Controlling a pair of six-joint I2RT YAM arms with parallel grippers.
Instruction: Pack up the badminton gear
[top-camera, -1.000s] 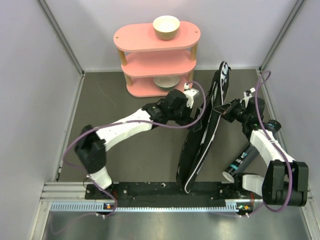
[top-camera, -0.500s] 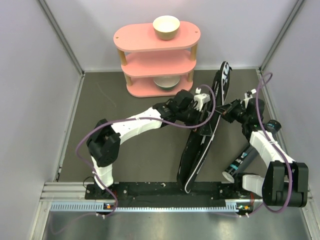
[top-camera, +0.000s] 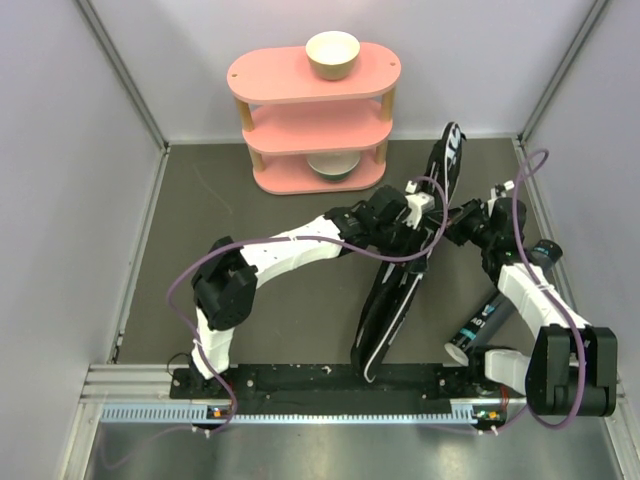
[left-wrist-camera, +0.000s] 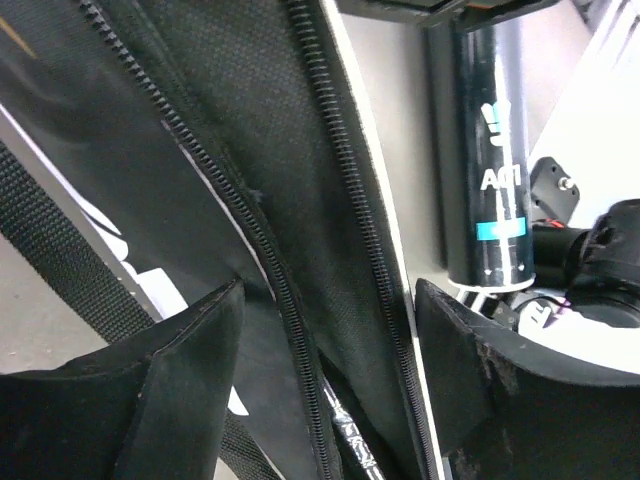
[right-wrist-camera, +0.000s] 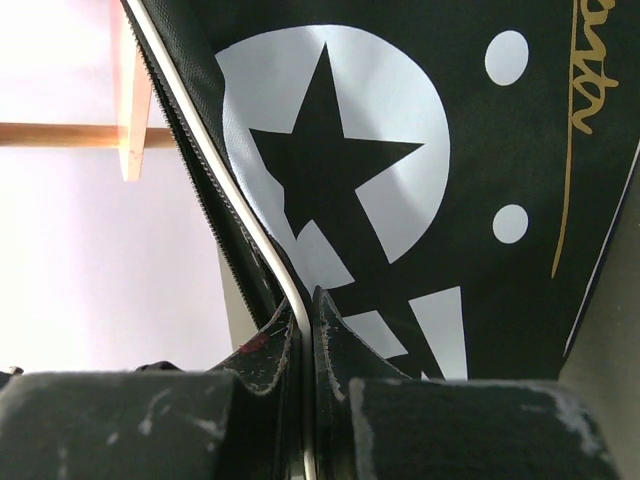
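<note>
Black woven nylon: the long bag (top-camera: 398, 280) lettered SPORT, limp and light, likely to sag wherever it is unsupported. The right gripper (right-wrist-camera: 303, 312) is pressed together on the bag's white-piped rim, judged the firmest place to hold. The left gripper (left-wrist-camera: 325, 300) is closing, the zip edges running between its fingers, neither finger touching. Past those fingers lies the black tube (left-wrist-camera: 485, 150): rigid, smooth, apt to roll.

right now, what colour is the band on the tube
Bright blue, on the black tube; clearest in the left wrist view.
</note>
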